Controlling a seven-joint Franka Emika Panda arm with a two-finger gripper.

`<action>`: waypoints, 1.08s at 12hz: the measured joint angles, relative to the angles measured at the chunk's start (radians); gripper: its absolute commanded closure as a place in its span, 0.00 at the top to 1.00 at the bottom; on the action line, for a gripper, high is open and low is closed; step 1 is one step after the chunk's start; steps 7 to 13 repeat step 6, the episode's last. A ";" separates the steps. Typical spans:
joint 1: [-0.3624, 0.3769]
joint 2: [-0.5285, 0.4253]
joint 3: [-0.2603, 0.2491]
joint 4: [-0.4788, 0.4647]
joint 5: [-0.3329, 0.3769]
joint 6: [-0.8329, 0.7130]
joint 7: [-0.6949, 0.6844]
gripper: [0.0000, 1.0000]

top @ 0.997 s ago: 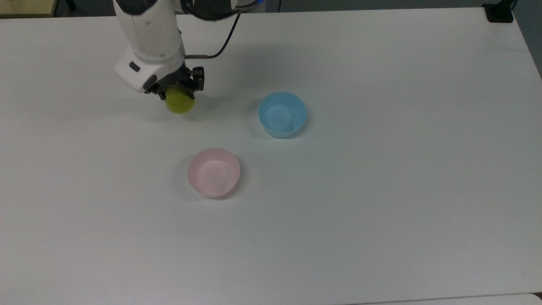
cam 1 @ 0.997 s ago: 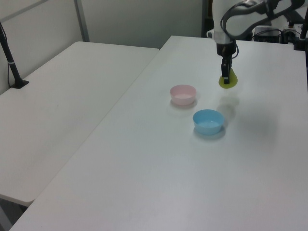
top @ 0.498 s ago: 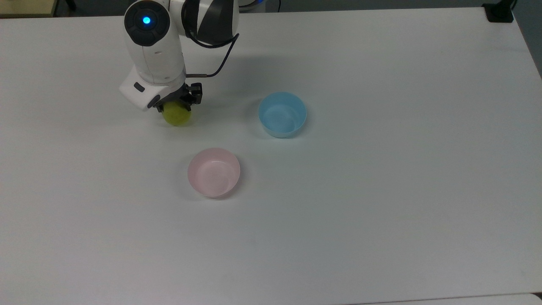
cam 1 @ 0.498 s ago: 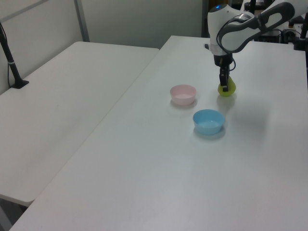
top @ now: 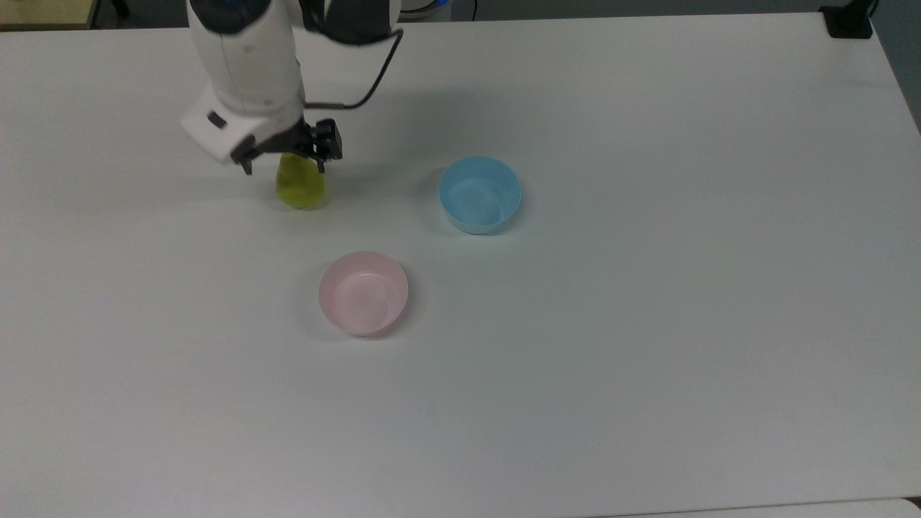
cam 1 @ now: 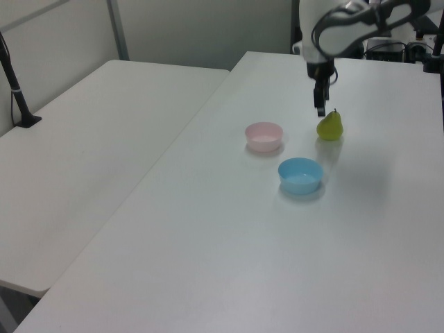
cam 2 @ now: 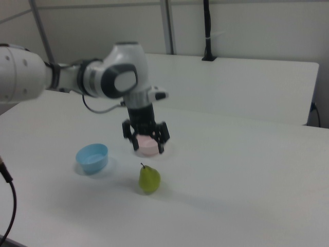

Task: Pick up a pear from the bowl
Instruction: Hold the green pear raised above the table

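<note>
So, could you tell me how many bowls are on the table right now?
2. The pink bowl sits nearest the top view's bottom edge; the light blue bowl stands apart, up and toward the top view's right. Both look empty.

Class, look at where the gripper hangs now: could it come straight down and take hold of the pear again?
Probably yes. The gripper hangs open just above the pear, which stands upright on the bare table, apart from both bowls, with nothing between them.
</note>
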 measured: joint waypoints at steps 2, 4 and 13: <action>0.003 -0.107 0.000 0.028 0.000 -0.074 0.101 1.00; 0.011 -0.215 0.003 0.027 0.000 -0.152 0.154 1.00; 0.016 -0.246 0.002 0.059 0.000 -0.210 0.170 1.00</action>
